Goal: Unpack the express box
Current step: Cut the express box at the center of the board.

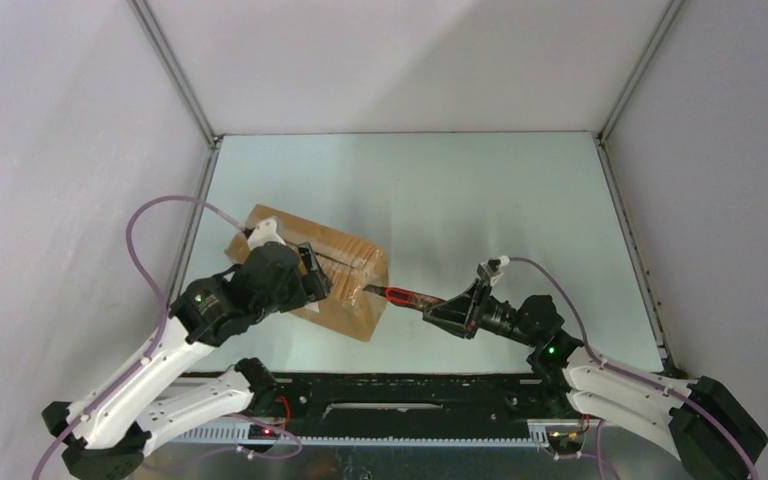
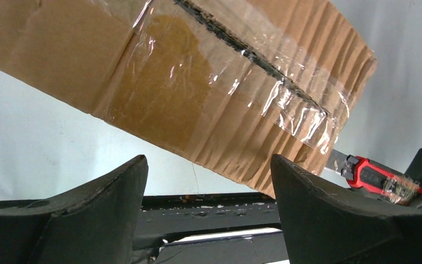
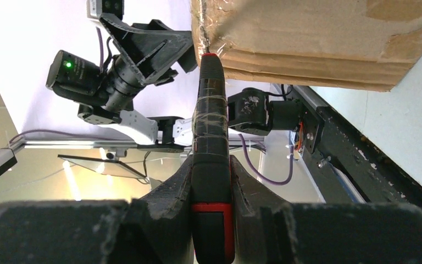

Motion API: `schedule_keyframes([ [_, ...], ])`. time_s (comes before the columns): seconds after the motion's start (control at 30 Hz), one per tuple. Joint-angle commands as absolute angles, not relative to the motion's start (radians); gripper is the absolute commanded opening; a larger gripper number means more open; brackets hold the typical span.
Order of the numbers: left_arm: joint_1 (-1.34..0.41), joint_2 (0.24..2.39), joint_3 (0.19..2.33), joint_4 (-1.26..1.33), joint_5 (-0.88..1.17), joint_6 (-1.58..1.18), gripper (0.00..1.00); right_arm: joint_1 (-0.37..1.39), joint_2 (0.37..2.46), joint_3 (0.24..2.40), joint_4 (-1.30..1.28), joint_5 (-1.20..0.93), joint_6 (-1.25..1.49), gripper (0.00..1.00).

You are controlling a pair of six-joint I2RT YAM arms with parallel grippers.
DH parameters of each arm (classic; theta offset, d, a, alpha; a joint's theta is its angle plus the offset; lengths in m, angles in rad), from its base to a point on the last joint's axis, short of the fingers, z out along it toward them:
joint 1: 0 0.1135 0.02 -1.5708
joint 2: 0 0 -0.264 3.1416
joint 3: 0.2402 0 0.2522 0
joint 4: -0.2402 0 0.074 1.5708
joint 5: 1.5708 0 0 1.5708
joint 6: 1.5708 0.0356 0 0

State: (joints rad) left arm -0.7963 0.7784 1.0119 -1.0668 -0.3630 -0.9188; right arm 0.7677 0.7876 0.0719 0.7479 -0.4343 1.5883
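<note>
R gripper is clamped on 1 utility knife. Its red/blk handle is wrapped in clear tape, and the blade tip sits right at the end of the express box. L gripper is spread wide w/ nothing btwn the fingers, hanging over the box's left part. I count 2 arms, 1 knife, 1 box. Box is a brown corrugated carton, oblong, w/ a dark flap seam under crinkly clear tape that wraps over the end. It lies askew on the table, left of centre.

Robot lab enclosure (white panel walls, aluminium frame)
</note>
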Motion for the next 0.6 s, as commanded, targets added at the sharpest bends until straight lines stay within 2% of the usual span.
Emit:
schedule_keyframes([
  [0.0,-0.802,0.734,0.941,-0.987,-0.388,-0.991,0.85,0.786,0.803,0.085,0.847,-0.402,1.597,0.0],
  [0.57,-0.809,0.768,0.867,-0.802,-0.313,-0.952,0.71,0.854,0.997,0.136,1.001,-0.49,1.579,0.0],
])
